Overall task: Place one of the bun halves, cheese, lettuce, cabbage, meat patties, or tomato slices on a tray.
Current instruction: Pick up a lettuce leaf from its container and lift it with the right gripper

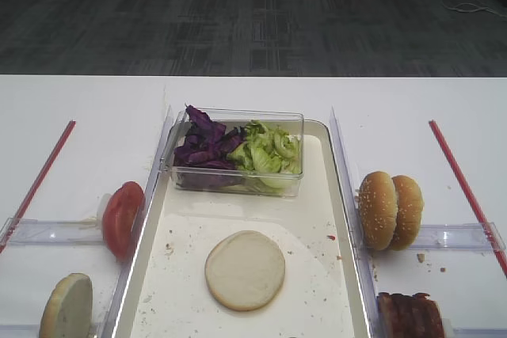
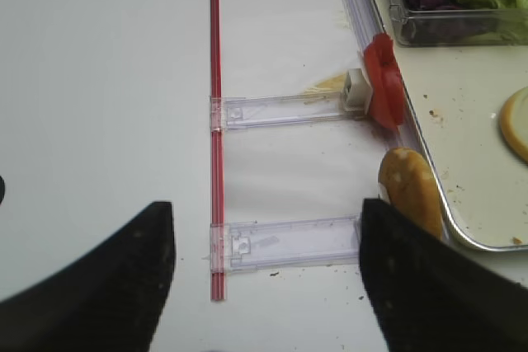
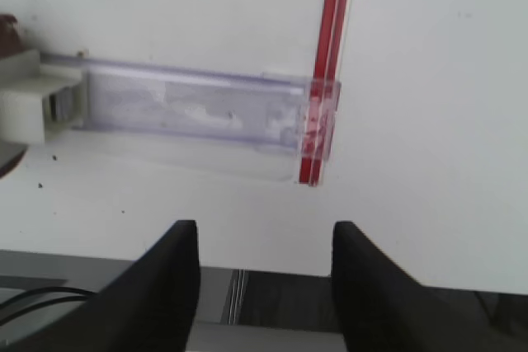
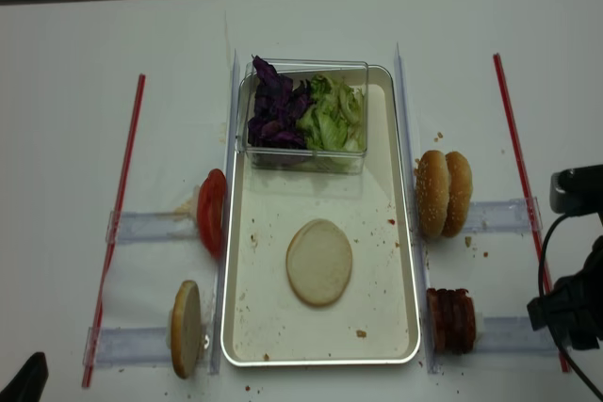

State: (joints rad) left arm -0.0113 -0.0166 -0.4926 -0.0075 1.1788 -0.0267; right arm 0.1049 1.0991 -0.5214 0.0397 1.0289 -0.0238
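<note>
So one bun half (image 1: 245, 270) already lies cut-face up mid-tray (image 1: 317, 195), and both my hands hang empty, fingers apart, off to the frame's lower corners. I'd send my right hand (image 3: 264, 274) for the meat patties (image 1: 410, 314) at lower right, pinching just one disc so the stack doesn't topple.

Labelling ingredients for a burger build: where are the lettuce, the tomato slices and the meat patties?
lettuce (image 1: 269, 152): exterior high view, middle of the heap.
tomato slices (image 1: 122, 218): exterior high view, red face.
meat patties (image 4: 451, 321): realsense view, middle of the stack.

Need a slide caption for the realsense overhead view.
Bun half lies cut-face up on the tray, tub of cabbage and lettuce behind.
</note>
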